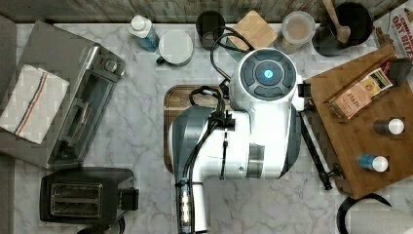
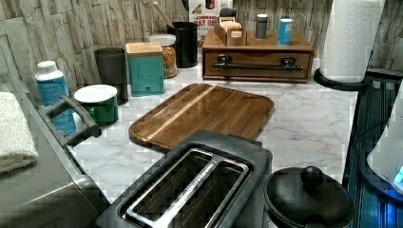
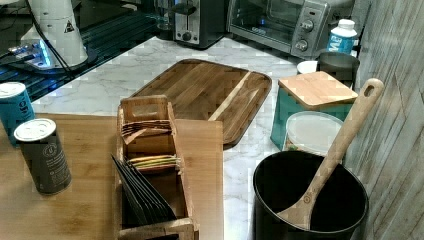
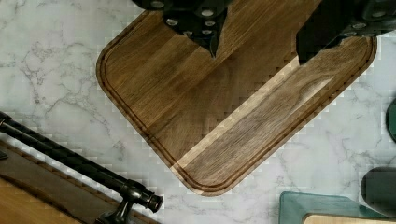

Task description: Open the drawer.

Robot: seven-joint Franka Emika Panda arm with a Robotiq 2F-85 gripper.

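Reading "OAT" in red, cereal box [image 1: 395,22] behind drawer [image 2: 256,64].

The white marble table [image 2: 309,118] carries a dark wooden tray [image 2: 204,114] at its middle. In the left view, a wooden cabinet [image 2: 259,54] stands behind the tray and a black toaster [image 2: 190,185] in front. A green mug [image 2: 97,102], a teal box [image 2: 145,69] and what may be a glass jar [image 2: 167,54] line the wall.
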